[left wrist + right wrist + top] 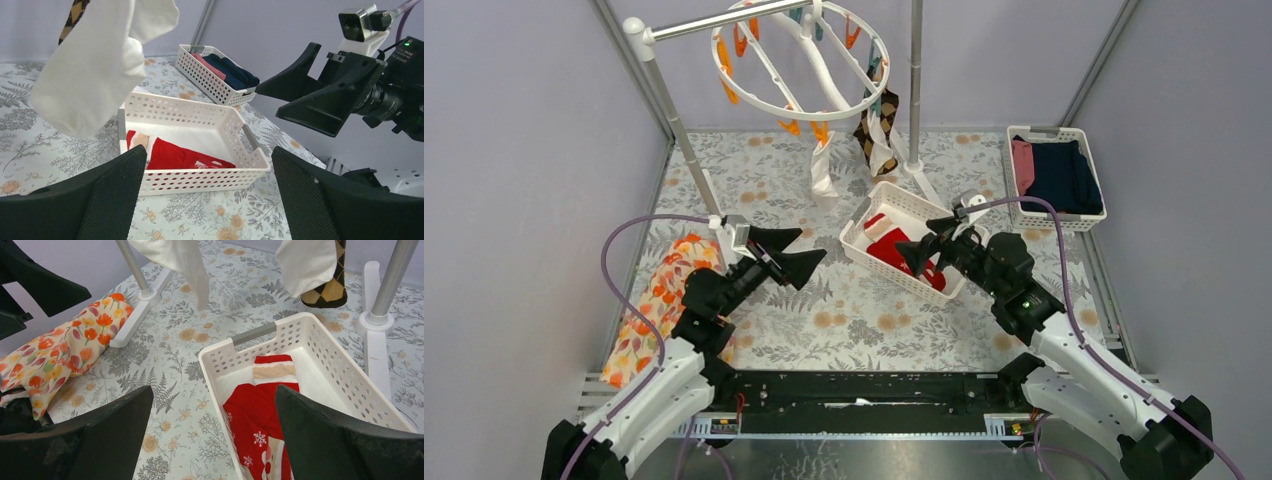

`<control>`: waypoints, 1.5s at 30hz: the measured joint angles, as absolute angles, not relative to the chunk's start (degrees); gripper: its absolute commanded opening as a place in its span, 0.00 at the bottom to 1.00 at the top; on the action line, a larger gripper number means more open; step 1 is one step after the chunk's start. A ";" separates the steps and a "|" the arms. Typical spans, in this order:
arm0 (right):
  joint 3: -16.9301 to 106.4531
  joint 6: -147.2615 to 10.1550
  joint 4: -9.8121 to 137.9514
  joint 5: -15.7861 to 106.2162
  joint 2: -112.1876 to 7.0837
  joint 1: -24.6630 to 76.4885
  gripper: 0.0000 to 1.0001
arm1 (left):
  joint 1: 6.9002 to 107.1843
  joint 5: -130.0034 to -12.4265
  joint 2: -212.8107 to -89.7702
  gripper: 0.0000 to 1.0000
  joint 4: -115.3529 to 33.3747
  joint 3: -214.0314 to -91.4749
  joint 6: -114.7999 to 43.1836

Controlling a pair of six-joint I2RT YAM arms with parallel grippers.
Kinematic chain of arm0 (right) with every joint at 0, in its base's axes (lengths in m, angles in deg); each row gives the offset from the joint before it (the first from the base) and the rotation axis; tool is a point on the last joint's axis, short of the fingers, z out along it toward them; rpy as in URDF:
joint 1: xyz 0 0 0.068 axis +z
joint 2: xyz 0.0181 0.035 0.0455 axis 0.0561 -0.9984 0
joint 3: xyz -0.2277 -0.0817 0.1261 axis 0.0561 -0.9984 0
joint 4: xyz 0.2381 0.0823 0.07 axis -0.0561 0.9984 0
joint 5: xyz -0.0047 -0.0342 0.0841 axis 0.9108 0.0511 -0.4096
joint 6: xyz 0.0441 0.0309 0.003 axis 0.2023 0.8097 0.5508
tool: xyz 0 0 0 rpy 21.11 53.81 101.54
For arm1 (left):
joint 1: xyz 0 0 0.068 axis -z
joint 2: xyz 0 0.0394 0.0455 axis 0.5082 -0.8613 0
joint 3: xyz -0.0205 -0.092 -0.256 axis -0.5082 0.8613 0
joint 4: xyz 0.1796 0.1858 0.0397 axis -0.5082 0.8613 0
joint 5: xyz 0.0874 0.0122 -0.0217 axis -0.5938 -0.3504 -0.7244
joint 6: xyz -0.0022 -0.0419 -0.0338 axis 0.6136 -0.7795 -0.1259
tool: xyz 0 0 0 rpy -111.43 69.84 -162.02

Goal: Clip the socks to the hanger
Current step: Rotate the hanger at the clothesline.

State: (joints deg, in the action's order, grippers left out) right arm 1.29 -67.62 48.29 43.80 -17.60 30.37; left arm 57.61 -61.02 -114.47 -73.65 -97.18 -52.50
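Note:
The round white hanger (764, 105) hangs from a rail at the back, with orange and teal clothespins on its rim. A whitish sock (822, 168) (95, 65) (182, 262) and a brown argyle sock (876, 125) (327, 287) hang clipped from it. Red socks (902, 245) (182, 156) (260, 415) lie in a white perforated basket (864, 215) (210, 177) (220, 352). My left gripper (796, 250) (207, 195) is open and empty, left of the basket. My right gripper (926, 243) (214, 432) is open and empty over the basket's near end.
An orange floral cloth (659, 295) (55, 355) lies at the left. A second white basket (1079, 215) (200, 75) with navy and pink clothes stands at the right. The rail's two posts (679, 125) (915, 80) rise from feet on the floral tablecloth.

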 measured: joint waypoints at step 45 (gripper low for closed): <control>61.42 -81.06 58.44 36.89 -56.33 41.67 0.98 | 57.61 -69.96 -89.71 0.99 -31.38 -109.93 -48.17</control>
State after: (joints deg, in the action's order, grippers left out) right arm 61.42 -81.06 58.44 36.89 -56.33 41.67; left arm 57.61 -69.96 -89.71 -31.38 -109.93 -48.17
